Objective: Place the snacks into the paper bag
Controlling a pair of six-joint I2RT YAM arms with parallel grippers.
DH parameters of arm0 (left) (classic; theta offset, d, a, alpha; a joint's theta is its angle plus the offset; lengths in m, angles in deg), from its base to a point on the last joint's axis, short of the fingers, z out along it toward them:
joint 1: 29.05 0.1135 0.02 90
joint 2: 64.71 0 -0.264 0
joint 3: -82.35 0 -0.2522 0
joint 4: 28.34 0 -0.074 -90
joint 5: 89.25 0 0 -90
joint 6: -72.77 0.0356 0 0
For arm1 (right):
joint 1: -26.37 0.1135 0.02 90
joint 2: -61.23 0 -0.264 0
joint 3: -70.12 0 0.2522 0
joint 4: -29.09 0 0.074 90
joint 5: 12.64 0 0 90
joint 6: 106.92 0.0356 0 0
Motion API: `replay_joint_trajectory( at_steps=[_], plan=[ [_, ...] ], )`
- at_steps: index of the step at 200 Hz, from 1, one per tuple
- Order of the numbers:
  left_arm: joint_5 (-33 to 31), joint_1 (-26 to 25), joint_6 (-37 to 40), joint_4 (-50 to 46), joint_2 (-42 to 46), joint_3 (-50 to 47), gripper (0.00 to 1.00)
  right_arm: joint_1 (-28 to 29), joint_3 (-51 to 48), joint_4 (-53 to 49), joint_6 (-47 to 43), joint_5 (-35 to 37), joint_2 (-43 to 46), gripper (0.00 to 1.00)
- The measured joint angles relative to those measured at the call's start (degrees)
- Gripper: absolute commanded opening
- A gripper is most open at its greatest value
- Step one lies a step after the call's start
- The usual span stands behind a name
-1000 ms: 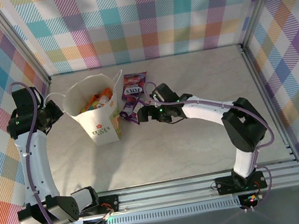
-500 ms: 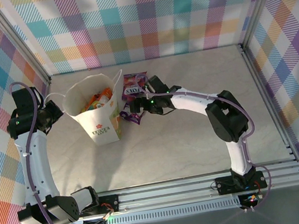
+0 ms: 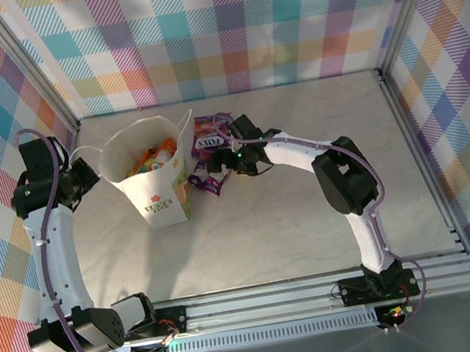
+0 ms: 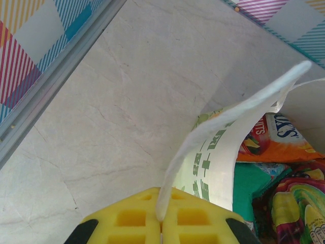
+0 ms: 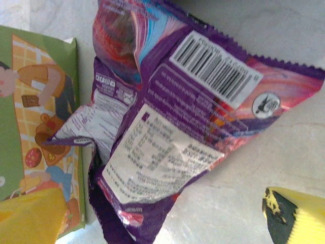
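In the top external view, the paper bag (image 3: 160,198) stands upright on the left half of the surface (image 3: 312,217), mouth open, with bright packets visible inside. The left end effector (image 3: 86,173) sits just beside the bag's left rim. Two purple packets lie on the surface to the bag's right. The far purple packet (image 3: 211,132) lies flat near the bag's upper corner, and the near purple packet (image 3: 205,180) lies just beside the bag's lower right side. The right end effector (image 3: 225,165) hovers low between them.

In the left wrist view, the left end effector (image 4: 161,223) has its yellow fingers (image 4: 129,218) pressed together, clamped on the bag's white handle (image 4: 233,109), which arches up towards the rim. The bag's wall with green text (image 4: 210,165) curves beside it. Inside are an orange packet (image 4: 279,142), a teal packet (image 4: 249,185) and a red packet (image 4: 294,203).

In the right wrist view, the right end effector (image 5: 162,221) has its fingers (image 5: 297,218) spread wide apart, gripping nothing. A crumpled purple packet (image 5: 172,137) lies back-up, with its barcode and white label showing, and its lower end reaches between the fingers. I cannot tell which of the two packets it is. Its left edge touches the bag's printed side (image 5: 30,127).
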Motion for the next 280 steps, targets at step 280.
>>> replay_joint_trajectory(
  at_steps=[280],
  plan=[
    [0.02,0.00,0.00,0.15,-0.09,-1.36,0.07,-1.42,8.68,-3.19,-0.13,-3.08,-7.26,1.00]
  ],
)
